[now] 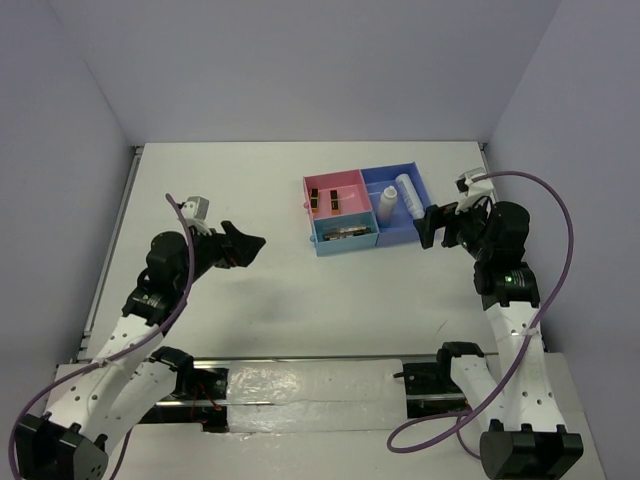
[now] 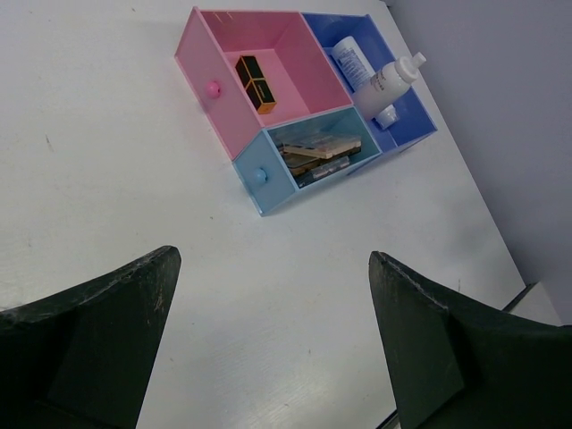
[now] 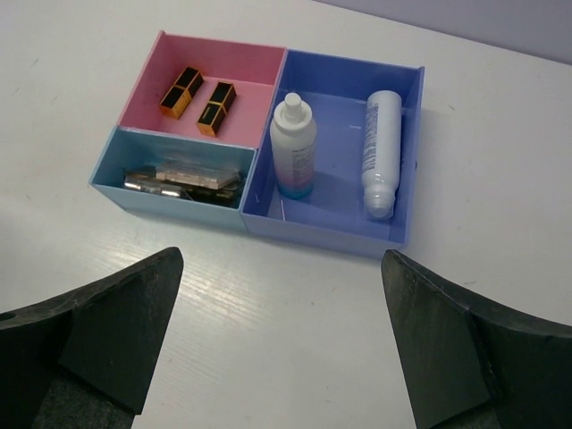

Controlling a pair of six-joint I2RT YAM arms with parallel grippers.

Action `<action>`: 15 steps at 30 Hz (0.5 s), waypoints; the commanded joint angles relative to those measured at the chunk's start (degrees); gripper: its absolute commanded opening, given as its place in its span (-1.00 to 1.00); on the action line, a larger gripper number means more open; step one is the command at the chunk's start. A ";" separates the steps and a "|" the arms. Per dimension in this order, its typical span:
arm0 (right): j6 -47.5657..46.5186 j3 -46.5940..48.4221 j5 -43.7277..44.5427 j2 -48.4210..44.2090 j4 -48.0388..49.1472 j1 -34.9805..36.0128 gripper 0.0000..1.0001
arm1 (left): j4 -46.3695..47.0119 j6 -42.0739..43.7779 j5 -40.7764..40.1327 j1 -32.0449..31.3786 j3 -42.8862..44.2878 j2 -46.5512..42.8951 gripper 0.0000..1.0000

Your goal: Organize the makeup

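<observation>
The pink-and-blue compartment tray [image 1: 399, 237] stands at the back right of the table. Two black-gold pieces [image 3: 181, 91] lie in its pink compartment. Stacked palettes [image 3: 183, 176] fill the light-blue compartment. In the dark-blue compartment one whitish bottle [image 3: 293, 147] stands upright and another [image 3: 382, 152] lies flat. My left gripper [image 1: 255, 243] is open and empty, above the table left of the tray. My right gripper [image 1: 430, 228] is open and empty, just right of the tray. The tray [image 2: 210, 89] also shows in the left wrist view, beyond my left gripper [image 2: 273, 259]. In the right wrist view my gripper [image 3: 281, 259] hangs over bare table.
The white table [image 1: 300, 290] is enclosed by grey walls at the back and both sides. A foil-covered rail [image 1: 300, 385] runs along the near edge between the arm bases.
</observation>
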 commanded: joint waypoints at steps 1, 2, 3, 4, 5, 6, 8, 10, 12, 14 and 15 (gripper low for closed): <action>2.63 0.05 1.18 -1.30 2.99 -0.08 0.99 | -0.25 0.88 0.17 0.36 1.17 -2.02 0.99; 2.71 -0.04 1.27 -1.47 3.08 -0.08 0.99 | -0.52 0.80 -0.01 0.36 1.08 -2.20 0.99; 2.97 -0.13 1.53 -1.47 3.34 -0.08 0.99 | -0.61 0.71 -0.10 0.36 0.99 -2.46 0.99; 2.89 -0.30 1.62 -1.56 3.34 -0.08 0.99 | -0.61 0.53 -0.18 0.36 0.82 -2.64 0.99; 2.89 -0.39 1.80 -1.65 3.34 -0.08 0.99 | -0.52 0.36 -0.10 0.36 0.73 -2.99 0.99; 2.98 -0.48 1.89 -1.73 3.34 -0.08 0.99 | -0.43 0.27 -0.18 0.36 0.55 -2.99 0.99; 2.98 -0.74 1.89 -1.91 3.26 -0.08 0.99 | -0.34 0.00 -0.19 0.36 0.29 -3.34 0.99; 3.15 -0.74 1.98 -2.09 3.08 -0.08 0.99 | -0.17 -0.17 -0.10 0.36 0.03 -3.52 0.99; 3.33 -0.74 2.15 -2.09 2.82 -0.08 0.99 | 0.01 -0.35 -0.10 0.36 -0.06 -3.52 0.99; 3.33 -0.65 2.24 -2.18 2.55 -0.08 0.99 | 0.01 -0.35 -0.01 0.36 -0.24 -3.70 0.99; 3.24 -0.65 2.33 -2.18 2.47 -0.08 0.99 | 0.01 -0.35 -0.01 0.36 -0.24 -3.70 0.99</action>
